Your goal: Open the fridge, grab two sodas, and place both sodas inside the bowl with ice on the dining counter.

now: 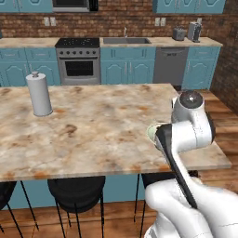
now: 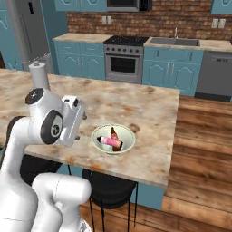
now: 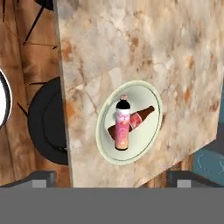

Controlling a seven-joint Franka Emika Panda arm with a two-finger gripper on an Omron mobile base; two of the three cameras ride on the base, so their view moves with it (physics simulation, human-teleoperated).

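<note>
Two sodas, pink bottle (image 3: pixel 123 124) crossing the brown bottle (image 3: pixel 141 116), lie in the bowl (image 3: pixel 147 93) near the bench (image 2: pixel 136 104) corner, plain from the hand view, while the left base view perhaps shows its rim behind the arm; hand (image 3: pixel 112 177) spread, empty, above.

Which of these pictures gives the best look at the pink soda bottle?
The hand view: the slim pink bottle with a dark cap lies unobstructed, crossed over the reddish-brown bottle. The right base view shows it small; in the left base view the white arm covers it.
</note>
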